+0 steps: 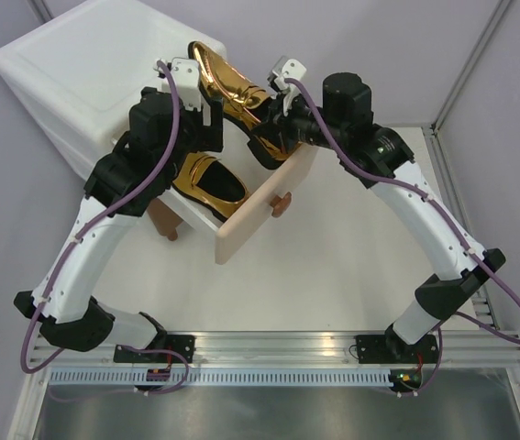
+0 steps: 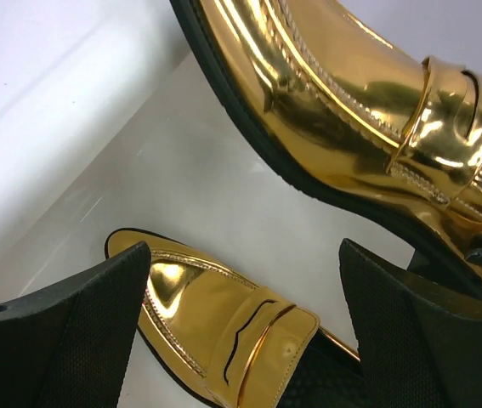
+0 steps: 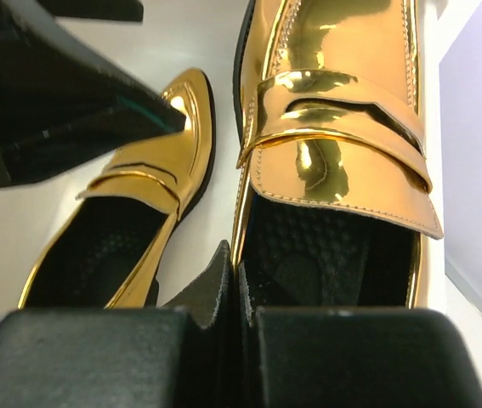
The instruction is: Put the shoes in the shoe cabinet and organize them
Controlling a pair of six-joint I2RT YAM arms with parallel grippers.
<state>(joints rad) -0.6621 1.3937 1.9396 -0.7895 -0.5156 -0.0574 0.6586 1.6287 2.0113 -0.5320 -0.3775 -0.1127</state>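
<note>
As your right pincer (image 3: 236, 285) grips one gold loafer (image 1: 227, 84) by its heel rim over the beige drawer (image 1: 264, 206), you look set to lower it | mate loafer (image 1: 206, 181) lies inside that drawer, leaving room alongside | left pincer (image 2: 241, 289) hangs wide and empty above the drawer.

The top external camera looked steeply down from high on the drawer side of the white boxy plastic cabinet (image 1: 67, 82), far enough back to take in most of the cabinet and its pulled-out beige-fronted drawer (image 1: 260, 206). The left wrist camera hung very close over that drawer, facing its white floor. The right wrist camera looked down into the same drawer from just above. All three views shared the glossy gold loafer (image 1: 206, 179) (image 2: 223, 331) (image 3: 138, 195) lying in the drawer and the second gold loafer (image 1: 227, 82) (image 2: 351, 110) (image 3: 334, 127) tilted above it.
</note>
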